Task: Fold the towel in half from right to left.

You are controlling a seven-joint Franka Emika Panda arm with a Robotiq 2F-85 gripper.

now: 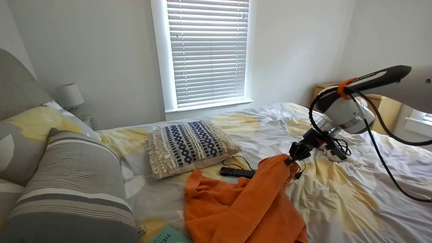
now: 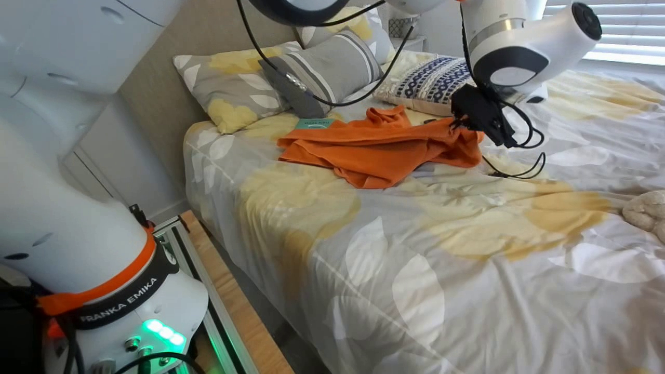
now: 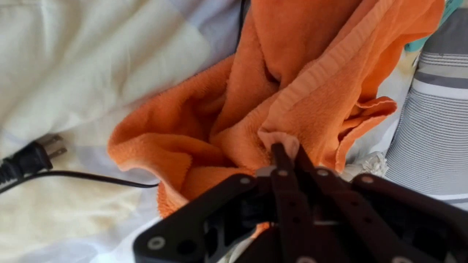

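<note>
Narrowed to a slit, the black pincer (image 3: 289, 149) is clamped on a gathered bit of hem of the orange towel (image 3: 318, 117), as shown in the wrist view. At nine o'clock from it in that view, a black plug (image 3: 33, 159) is seen lying on the pale, yellow-patterned surface (image 3: 109, 84). In an exterior view, the rumpled bulk of the towel is spread over the surface toward seven o'clock from the pincer, and a long strip of it is led up to the grasp. Between eight and nine o'clock, a black remote (image 1: 236, 172) is set at the towel's edge; whether it is touched by the cloth cannot be told. Farther out, at about nine, a blue-and-white patterned pillow (image 1: 194, 145) is placed, and at eight a teal book (image 1: 168, 235) is partly shown beside the towel. Well apart, near nine, a striped gray pillow (image 1: 72, 189) is seen, with a white lamp (image 1: 71, 95) beyond, between nine and ten. At eleven o'clock, beyond the surface, a blind-covered window (image 1: 210, 52) is seen.
</note>
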